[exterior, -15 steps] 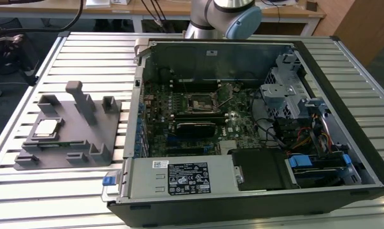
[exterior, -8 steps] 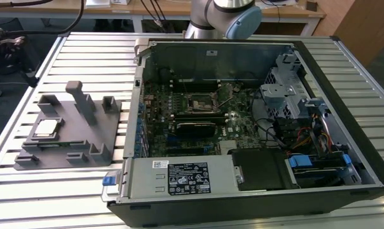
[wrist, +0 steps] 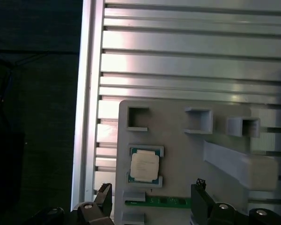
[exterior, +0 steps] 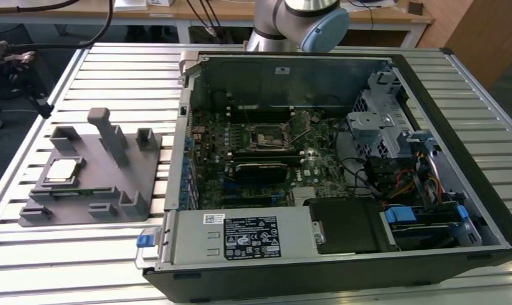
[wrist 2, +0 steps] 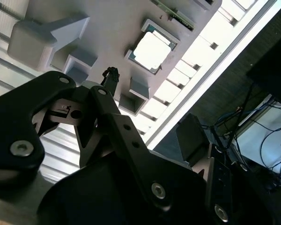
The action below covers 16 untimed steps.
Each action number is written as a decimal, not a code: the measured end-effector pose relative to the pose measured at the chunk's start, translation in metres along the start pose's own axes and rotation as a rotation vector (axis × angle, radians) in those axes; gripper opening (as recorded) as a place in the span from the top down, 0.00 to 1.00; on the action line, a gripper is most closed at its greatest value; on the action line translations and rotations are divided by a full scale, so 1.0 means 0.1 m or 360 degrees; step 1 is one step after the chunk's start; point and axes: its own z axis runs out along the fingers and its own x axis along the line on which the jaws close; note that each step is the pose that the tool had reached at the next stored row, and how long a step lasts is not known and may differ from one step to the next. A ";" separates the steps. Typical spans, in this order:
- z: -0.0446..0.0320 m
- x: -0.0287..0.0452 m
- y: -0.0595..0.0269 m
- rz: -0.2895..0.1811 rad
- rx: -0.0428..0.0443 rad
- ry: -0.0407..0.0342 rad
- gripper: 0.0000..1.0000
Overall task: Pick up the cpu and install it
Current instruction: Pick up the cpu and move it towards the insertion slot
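Over grey jig [wrist: 178, 145] | gripper [wrist: 151, 190] jaws apart | cpu [wrist: 144, 166] in pocket, tall post [wrist: 239, 164] nr.

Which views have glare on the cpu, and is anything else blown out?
Second wrist view: the cpu top is washed out to near white, and the table slats beside the grey holder are blown out. First wrist view: the cpu is pale but its rim reads; a bright patch sits on the slats. Exterior view: the cpu top is near white, and the slats around the holder are blown out.

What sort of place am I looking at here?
Probably a robotics lab workbench: an opened black computer case lies on a ribbed aluminium table, beside a grey plastic fixture holding the small silver square cpu.
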 end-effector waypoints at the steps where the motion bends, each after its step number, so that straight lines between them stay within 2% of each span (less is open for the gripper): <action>1: 0.011 0.000 0.000 -0.0004 0.0000 0.0000 0.24; 9: 0.069 -0.001 -0.010 -0.0023 0.0000 0.0001 0.24; 16: 0.168 -0.001 -0.020 -0.0006 0.0001 0.0000 0.24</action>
